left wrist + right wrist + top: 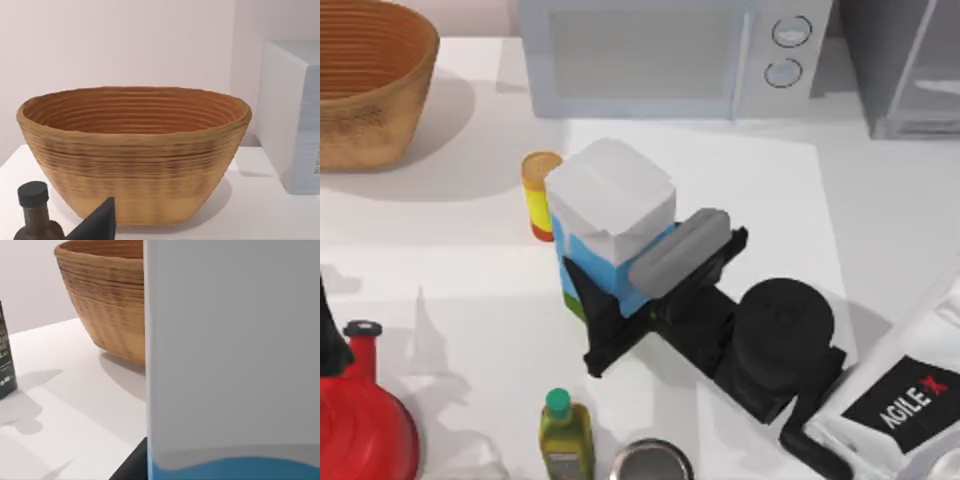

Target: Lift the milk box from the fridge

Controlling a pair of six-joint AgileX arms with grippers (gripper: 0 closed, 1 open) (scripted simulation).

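Squarely between the right hand (620, 300)'s clenched fingers, the milk box (610, 215); upright beside yellow canister (540, 195)

Even bright light; soft shadows fall right of the basket (365, 80) and the milk box (610, 215); slight overall softness.

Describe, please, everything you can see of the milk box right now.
The milk box is a rectangular carton with a white folded top, light-blue sides and a green band at its base. It stands upright in the middle of the table, not in the fridge, close beside the yellow canister. The right gripper reaches it from the top view's right, its dark fingers against the carton's lower sides. The right wrist view shows its white-over-blue face up close.
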